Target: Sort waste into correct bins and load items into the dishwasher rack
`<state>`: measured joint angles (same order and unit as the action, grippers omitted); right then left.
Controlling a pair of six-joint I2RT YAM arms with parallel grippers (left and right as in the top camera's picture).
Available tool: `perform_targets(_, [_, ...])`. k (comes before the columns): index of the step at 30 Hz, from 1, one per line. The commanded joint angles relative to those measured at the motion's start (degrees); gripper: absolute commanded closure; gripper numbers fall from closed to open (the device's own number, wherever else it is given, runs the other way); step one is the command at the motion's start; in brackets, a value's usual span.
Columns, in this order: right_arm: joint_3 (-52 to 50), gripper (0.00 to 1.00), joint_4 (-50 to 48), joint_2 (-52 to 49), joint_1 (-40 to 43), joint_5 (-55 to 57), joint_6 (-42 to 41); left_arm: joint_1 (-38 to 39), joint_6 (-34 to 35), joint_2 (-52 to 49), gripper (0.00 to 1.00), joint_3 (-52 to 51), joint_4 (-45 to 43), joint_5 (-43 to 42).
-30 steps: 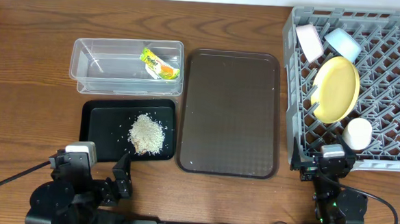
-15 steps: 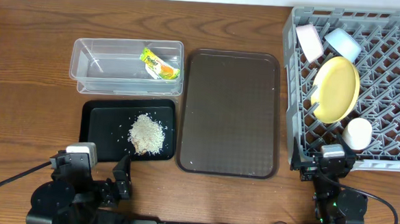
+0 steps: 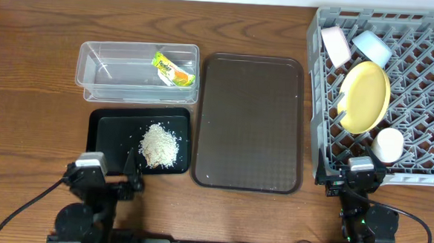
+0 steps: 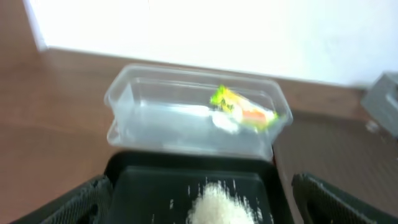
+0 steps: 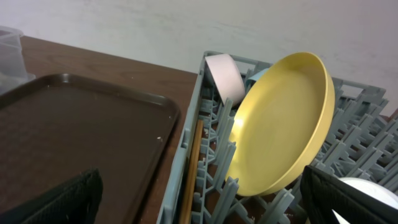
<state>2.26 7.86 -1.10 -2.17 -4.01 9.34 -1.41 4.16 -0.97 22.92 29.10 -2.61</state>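
Note:
The clear tub (image 3: 138, 73) holds the green, yellow and orange wrapper (image 3: 173, 69), which also shows in the left wrist view (image 4: 239, 107). A whitish bit lies beside it; I cannot tell if it is the napkin. The black tub (image 3: 100, 141) holds the rice pile (image 3: 160, 144). The grey rack (image 3: 427, 95) holds the yellow plate (image 3: 365, 96), blue bowl (image 3: 373, 48), pinkish bowl (image 3: 335, 44) and white cup (image 3: 388, 144). Chopsticks (image 5: 194, 168) lie along its left wall. My left gripper (image 4: 202, 208) is open at the black tub's near edge. My right gripper (image 5: 205, 202) is open at the rack's near left corner.
A large dark brown tray (image 3: 250, 123) lies between the tubs and the rack. Both arms sit low at the table's front edge, the left (image 3: 88, 174) and the right (image 3: 359, 174). Bare wood lies left of the tubs.
My left arm has swung round and shifted slightly right, now facing straight at the black tub. The right arm and all objects have not moved.

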Motion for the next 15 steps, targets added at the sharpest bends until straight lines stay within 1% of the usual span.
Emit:
perform_targets(1, [-0.2,0.01,0.0,0.3,-0.5,0.4,0.4,-0.7,-1.1,0.6,0.05,-6.6,-8.5,0.7])
perform_targets(5, [-0.2,0.01,0.0,0.3,-0.5,0.4,0.4,-0.7,-1.1,0.9,0.05,-14.6,-22.4,0.7])
perform_targets(9, [-0.2,0.01,0.0,0.3,-0.5,0.4,0.4,-0.7,-1.2,0.9,0.05,-19.8,-30.3,0.7])
perform_targets(12, [-0.2,0.01,0.0,0.3,-0.5,0.4,0.4,-0.7,-1.1,0.9,0.05,-22.8,-33.6,0.6])
perform_targets(15, [-0.2,0.01,0.0,0.3,-0.5,0.4,0.4,-0.6,-2.3,0.9,0.05,-22.7,-31.9,0.7])
